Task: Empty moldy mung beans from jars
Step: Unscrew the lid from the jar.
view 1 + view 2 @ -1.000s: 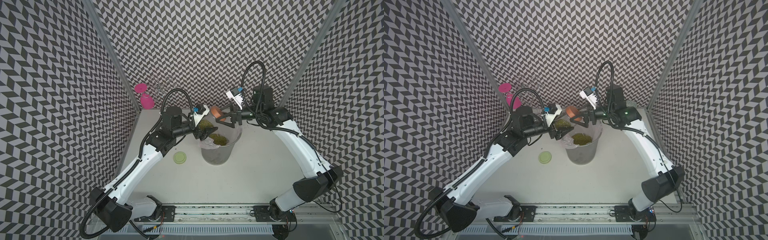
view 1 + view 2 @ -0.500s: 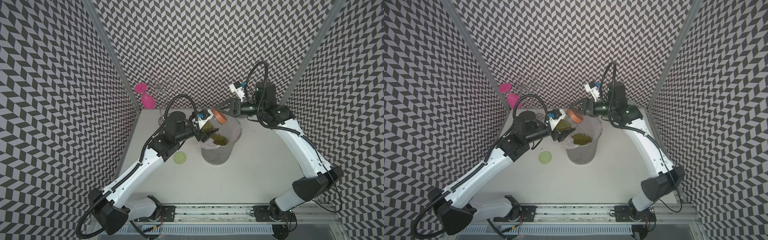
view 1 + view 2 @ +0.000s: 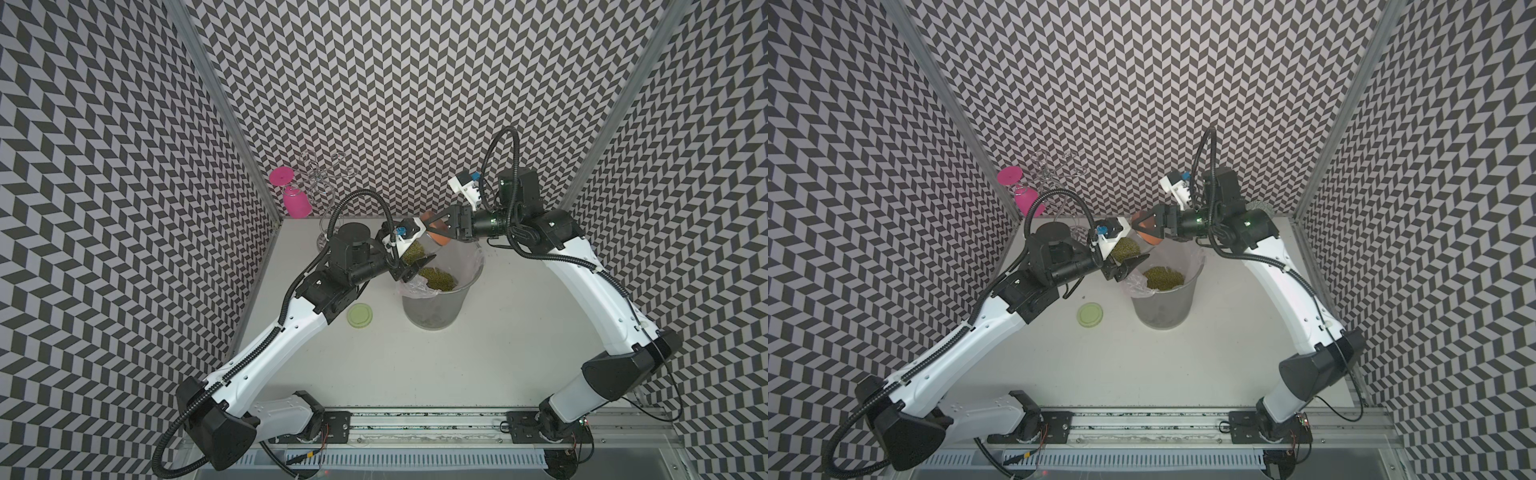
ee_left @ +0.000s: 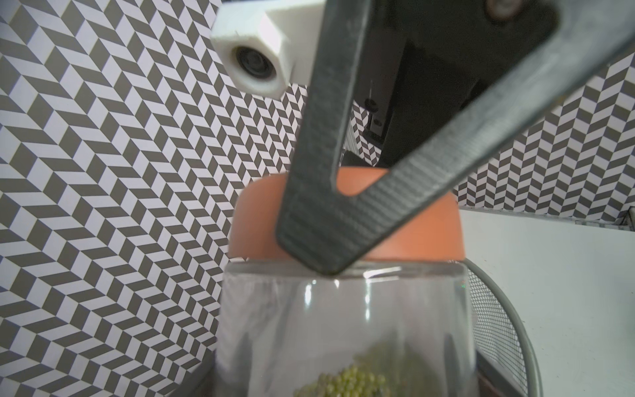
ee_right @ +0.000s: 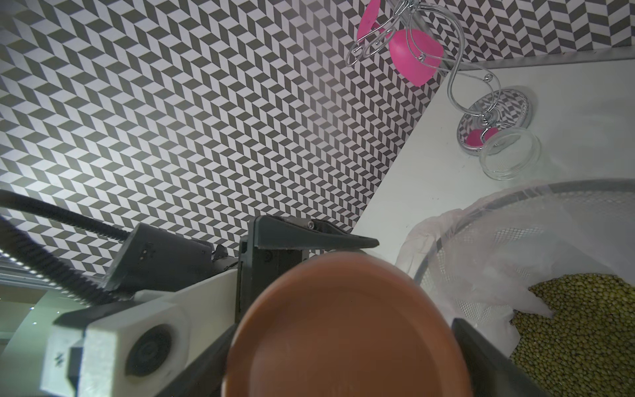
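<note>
Currently the jar (image 3: 1128, 248) is gripped around its glass body by the left tool (image 3: 415, 259). It is held tilted over the rim of the bin (image 3: 440, 316) on the left arm's side, presumably so the contents drop into the plastic liner once the mouth is free. The right tool (image 3: 433, 229) is presented from the opposite side, jaws set against the sides of the orange lid (image 5: 343, 326). It is judged still closing on that lid, with the jar braced by the other arm so the cap can be twisted off. In the left wrist view the lid is seen seated on the jar, so unscrewing is judged not yet done.

A green lid (image 3: 360, 316) is laid flat on the counter (image 3: 415, 374) beside the bin, clear of both arms. An empty jar (image 5: 510, 154) is set aside, uncapped, by the foot of the wire stand.

Mung beans (image 4: 343, 378) are noted as tiny round grains, olive to yellow-green, filling only part of the held jar. A second heap (image 3: 436, 279) is recorded on the liner inside the bin. Mould cannot be distinguished at this sharpness.
</note>
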Tool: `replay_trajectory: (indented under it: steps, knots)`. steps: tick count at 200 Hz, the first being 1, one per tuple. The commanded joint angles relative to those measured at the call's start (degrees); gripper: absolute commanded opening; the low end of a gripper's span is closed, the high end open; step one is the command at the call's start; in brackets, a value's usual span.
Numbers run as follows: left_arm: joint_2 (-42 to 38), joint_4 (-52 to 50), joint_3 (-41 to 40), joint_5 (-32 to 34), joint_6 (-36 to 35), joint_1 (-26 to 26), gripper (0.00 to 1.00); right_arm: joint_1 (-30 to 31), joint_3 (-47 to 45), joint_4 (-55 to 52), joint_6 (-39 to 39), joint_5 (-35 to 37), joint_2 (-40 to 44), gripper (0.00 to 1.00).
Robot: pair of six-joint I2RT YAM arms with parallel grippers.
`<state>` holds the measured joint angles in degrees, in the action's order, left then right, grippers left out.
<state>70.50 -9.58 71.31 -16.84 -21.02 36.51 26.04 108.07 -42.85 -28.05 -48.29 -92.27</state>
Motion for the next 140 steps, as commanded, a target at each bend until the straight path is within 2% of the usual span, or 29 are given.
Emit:
replay_trajectory:
  steps: [1,52,81,99,140]
  knots:
    - [-1.64,5.98,0.99,0.66,-1.13,0.66,0.1,0.05,0.41,-0.82,1.39,2.85,0.11,0.77]
    - [-1.53,5.87,1.03,1.29,-0.2,0.75,0.09,0.08,-0.87,1.34,3.05,1.74,1.59,0.56]
    - [-0.33,4.53,1.85,-0.04,1.6,0.67,0.07,0.29,-2.08,3.04,8.43,0.31,2.96,0.45]
    - [0.25,3.19,2.68,-1.19,2.88,0.5,0.07,0.45,-2.57,3.12,13.49,-0.91,3.23,0.42]
    - [0.36,-0.03,4.4,-4.34,4.9,-0.01,0.07,0.53,-4.54,4.42,23.55,-8.75,2.56,0.42]
